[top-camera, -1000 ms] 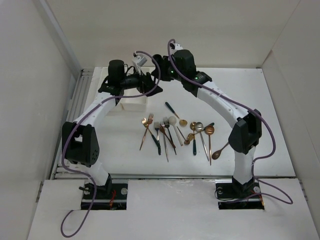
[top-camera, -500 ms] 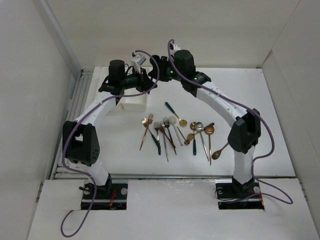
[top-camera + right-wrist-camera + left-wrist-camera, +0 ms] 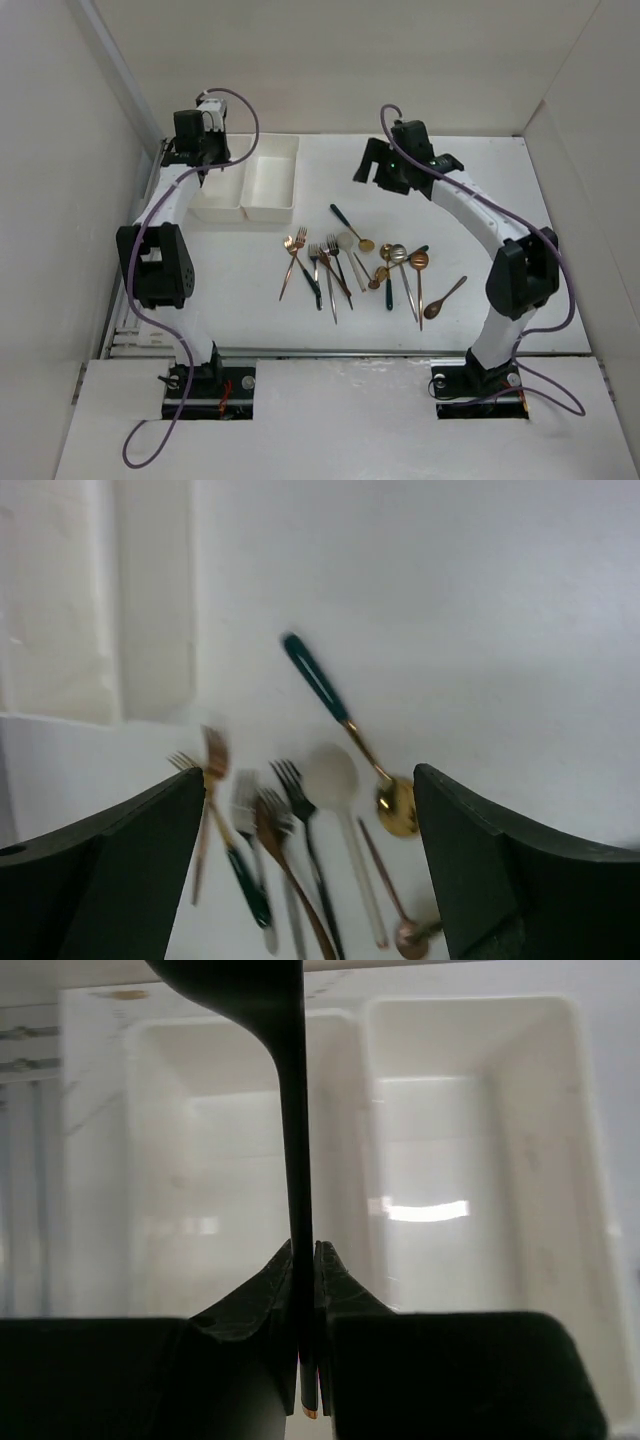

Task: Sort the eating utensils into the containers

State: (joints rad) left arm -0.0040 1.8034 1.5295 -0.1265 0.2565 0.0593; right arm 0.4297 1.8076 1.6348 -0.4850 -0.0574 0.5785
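My left gripper (image 3: 308,1260) is shut on the black handle of a utensil (image 3: 295,1110), whose broad dark end reaches the top edge of the left wrist view. It hangs over the two white containers, near the wall between the left one (image 3: 160,1160) and the right one (image 3: 540,1160). From above, the left gripper (image 3: 203,150) sits over the left container (image 3: 218,190). My right gripper (image 3: 378,170) is open and holds nothing; it is above the loose utensils (image 3: 350,265). Between its fingers (image 3: 110,880) lie a green-handled gold spoon (image 3: 340,720), a white spoon (image 3: 335,775) and several forks.
The right container (image 3: 272,180) stands beside the left one at the back left. A copper spoon (image 3: 445,297) lies apart at the right of the pile. White walls close the table on three sides, and a metal rail (image 3: 150,200) runs along the left edge.
Both grippers met above the containers a second ago. The left one has since swung back-left over the left container. The right one has opened and pulled away to the right.
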